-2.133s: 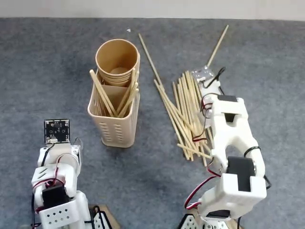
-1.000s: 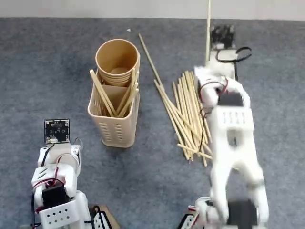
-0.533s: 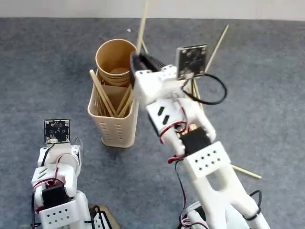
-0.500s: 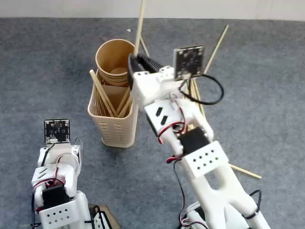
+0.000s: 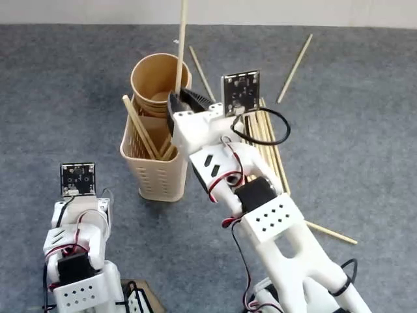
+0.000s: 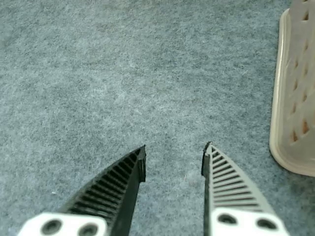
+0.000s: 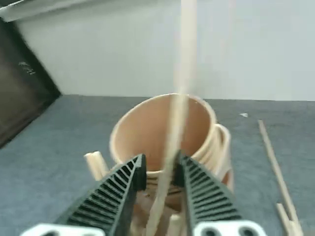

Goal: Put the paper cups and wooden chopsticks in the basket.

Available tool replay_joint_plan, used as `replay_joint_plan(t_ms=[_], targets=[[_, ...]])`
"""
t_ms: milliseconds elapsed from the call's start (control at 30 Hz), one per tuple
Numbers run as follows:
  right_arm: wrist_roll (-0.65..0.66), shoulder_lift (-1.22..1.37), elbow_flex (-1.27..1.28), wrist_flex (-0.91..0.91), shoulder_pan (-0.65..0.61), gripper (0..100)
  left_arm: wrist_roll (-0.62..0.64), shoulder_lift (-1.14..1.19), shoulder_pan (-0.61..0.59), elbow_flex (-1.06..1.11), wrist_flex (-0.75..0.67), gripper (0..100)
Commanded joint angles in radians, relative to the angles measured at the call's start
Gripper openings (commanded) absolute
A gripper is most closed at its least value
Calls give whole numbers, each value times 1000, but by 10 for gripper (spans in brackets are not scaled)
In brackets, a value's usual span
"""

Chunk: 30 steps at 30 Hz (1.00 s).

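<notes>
The right gripper (image 7: 160,164) is letting go of a thin, straight wooden chopstick (image 7: 179,98) upright between its ribbed jaws, with the slotted plastic basket (image 5: 156,176) just below and the smooth paper cups (image 7: 147,132) just beyond. It would be best for it to drop deep into the basket, lest it tip out. The left gripper (image 6: 173,160) hangs spread over carpet (image 6: 98,73).

Grey carpet (image 5: 365,130) as floor; pale plain wall (image 7: 123,54) behind; dark panel (image 7: 19,83) beside wall.

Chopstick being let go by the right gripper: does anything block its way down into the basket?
Nothing visible does. The chopstick stands upright in the right gripper over the basket, beside the paper cups; its lower end is hidden.
</notes>
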Motion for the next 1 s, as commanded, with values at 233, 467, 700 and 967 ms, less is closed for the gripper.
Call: replay_joint_plan(t_ms=[233,467,700,967], targets=[[276,-208,-193,410,-8,170,-12,-5,16,-2,-18,213],[387,-392,-234,561,15,170,-12,-5,16,-2,-18,213],[439,-219,-186,447,156,170,-12,-5,16,-2,-18,213],[601,53,-229,687,437,170,-12,-5,16,-2,-18,213]])
